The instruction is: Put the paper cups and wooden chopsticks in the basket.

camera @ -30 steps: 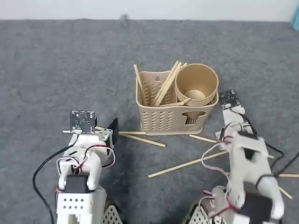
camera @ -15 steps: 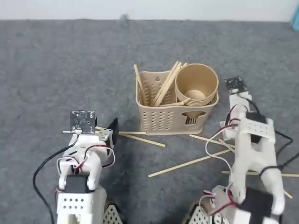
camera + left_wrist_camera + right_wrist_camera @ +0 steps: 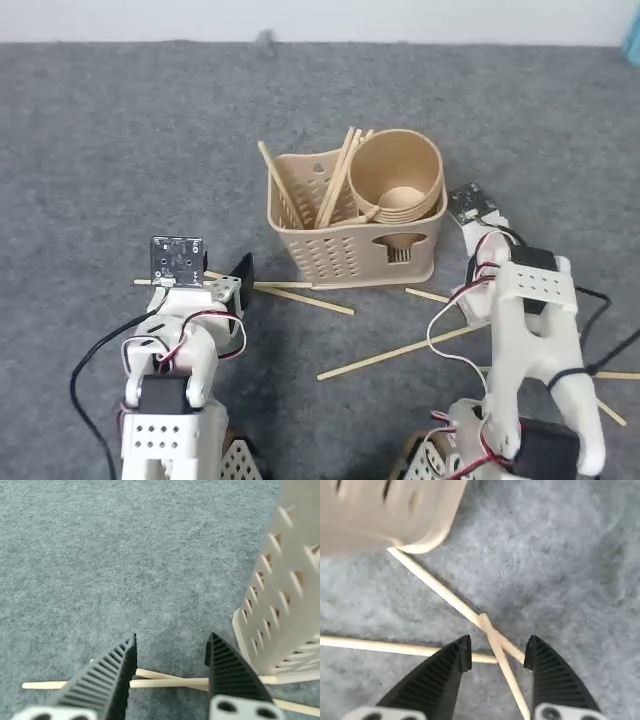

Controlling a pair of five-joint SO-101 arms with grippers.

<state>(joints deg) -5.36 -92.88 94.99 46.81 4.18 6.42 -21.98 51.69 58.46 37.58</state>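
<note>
My left claw (image 3: 172,639) hangs wide open and empty over two thin pale wooden chopsticks (image 3: 165,682). They lie on the grey felt counter (image 3: 100,555) just beside the beige slotted plastic basket (image 3: 280,605), and I straddle them ready for a pinch. My right claw (image 3: 499,640), equally open and empty, hovers over other crossed sticks (image 3: 487,625) near the basket's front right corner. The stacked tan paper cups (image 3: 398,195) sit inside the basket, with upright chopsticks (image 3: 335,180) leaning beside them.

Lab-like setup: grey felt mat (image 3: 120,120), white wall (image 3: 300,18)
</note>
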